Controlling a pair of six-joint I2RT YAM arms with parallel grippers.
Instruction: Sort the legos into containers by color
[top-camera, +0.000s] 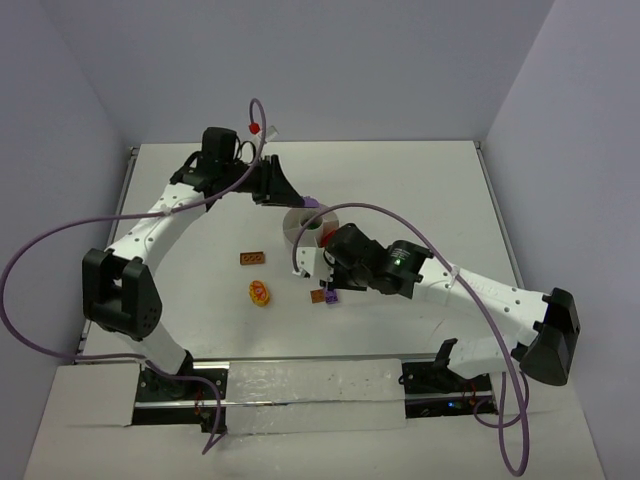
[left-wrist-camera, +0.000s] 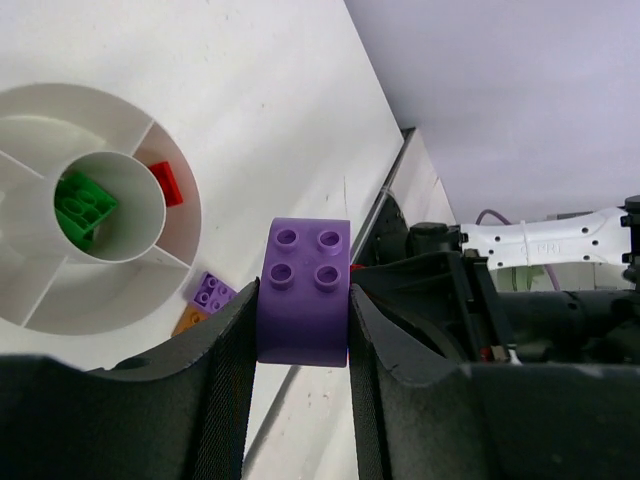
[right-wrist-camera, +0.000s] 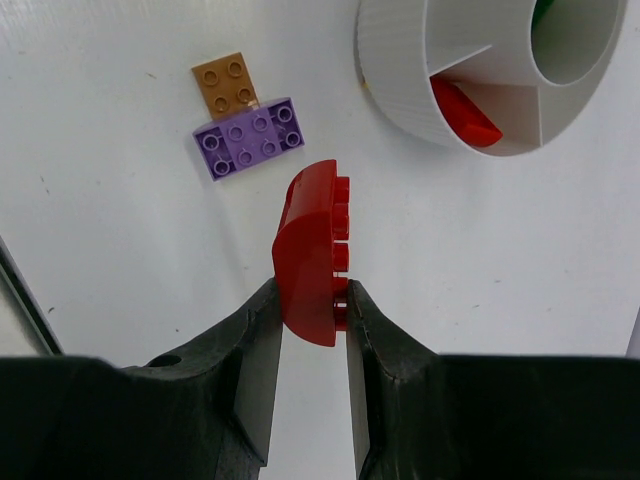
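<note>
Both clamped: left hand (left-wrist-camera: 300, 340) on purple brick (left-wrist-camera: 305, 290), right hand (right-wrist-camera: 310, 310) on curved red brick (right-wrist-camera: 310, 240). White dish (left-wrist-camera: 40, 130) below and just right of left hand, green brick (left-wrist-camera: 82, 205) in its centre well. White worktop (right-wrist-camera: 120, 280), lilac walls (top-camera: 320, 60).

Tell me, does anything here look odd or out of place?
Nothing is spilled or broken. The green brick lies tilted in the dish's centre well, and the right end effector holds its red brick on edge, studs sideways.
</note>
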